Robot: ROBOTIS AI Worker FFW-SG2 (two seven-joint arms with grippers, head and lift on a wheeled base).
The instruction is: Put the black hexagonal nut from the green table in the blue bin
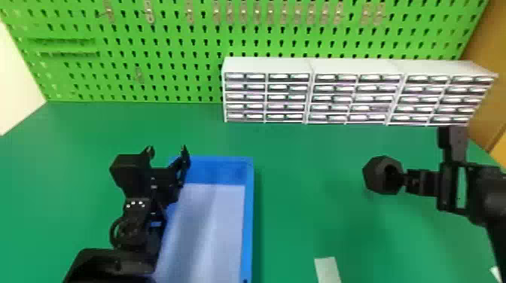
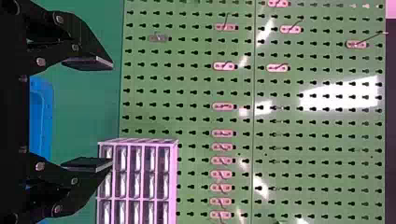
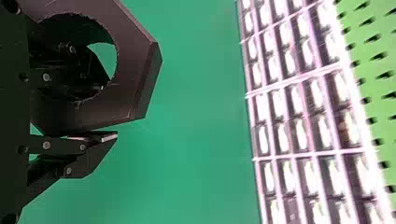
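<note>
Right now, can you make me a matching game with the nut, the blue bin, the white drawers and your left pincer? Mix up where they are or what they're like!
Things:
1. Black nut
2. Blue bin
3. White drawers
4. Left pincer

Places and states:
A. standing in front of the green pegboard
B. open, fingers apart
C. gripped by the right pincer
D. pale inside, with coloured walls

Right pairs: 1-C, 2-D, 3-A, 4-B
</note>
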